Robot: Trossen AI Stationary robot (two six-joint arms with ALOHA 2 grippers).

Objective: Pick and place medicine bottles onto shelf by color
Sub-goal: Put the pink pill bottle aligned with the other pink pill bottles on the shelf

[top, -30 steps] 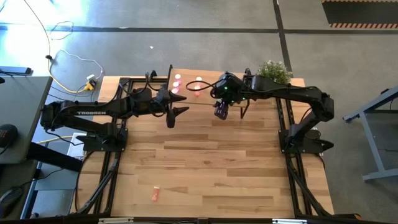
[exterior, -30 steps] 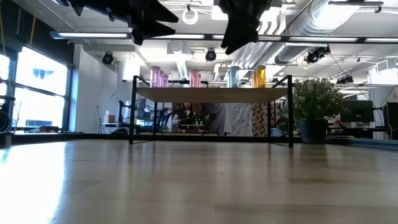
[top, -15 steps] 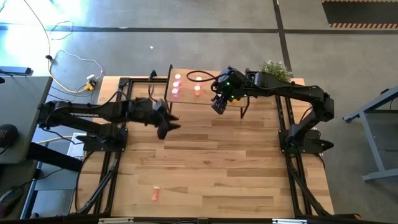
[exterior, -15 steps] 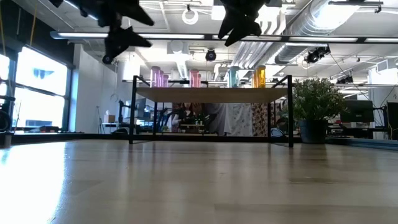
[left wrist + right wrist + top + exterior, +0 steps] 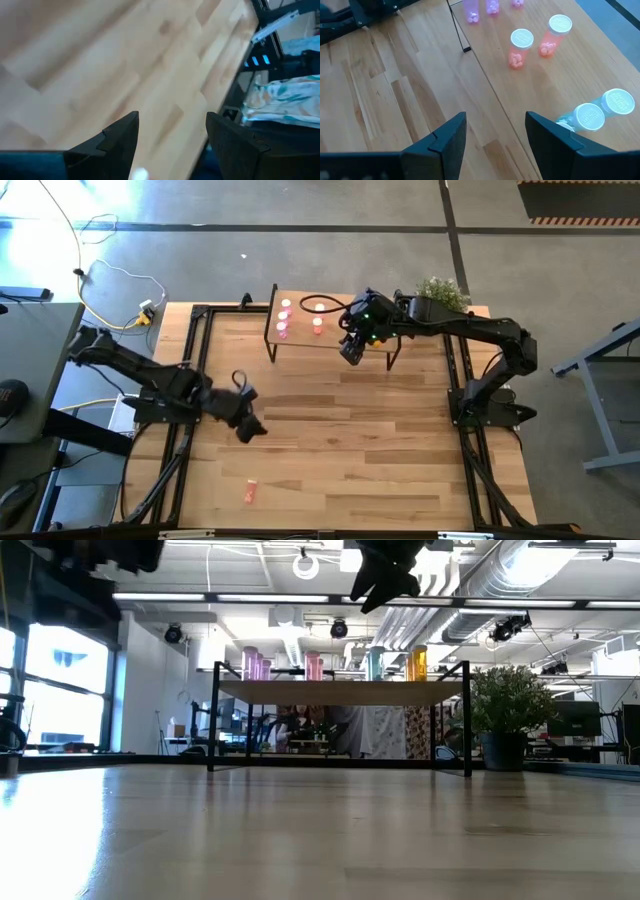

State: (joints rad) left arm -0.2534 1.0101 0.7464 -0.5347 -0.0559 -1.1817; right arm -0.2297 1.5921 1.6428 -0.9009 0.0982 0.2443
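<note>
Most medicine bottles stand on the shelf, sorted by colour, just beyond the right hand, which hovers spread and empty. One bottle lies on the worktop near the left hand, also spread.

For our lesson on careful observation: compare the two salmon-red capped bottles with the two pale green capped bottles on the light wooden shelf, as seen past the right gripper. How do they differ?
The two salmon-red translucent bottles hold small pink-red pills that show plainly; the two pale green translucent bottles show mostly their caps, contents unclear. The salmon-red pair stands slightly apart; the green pair touches. The green pair lies farther from the shelf's black leg. All four stand upright with round white caps on the light wooden shelf.
</note>
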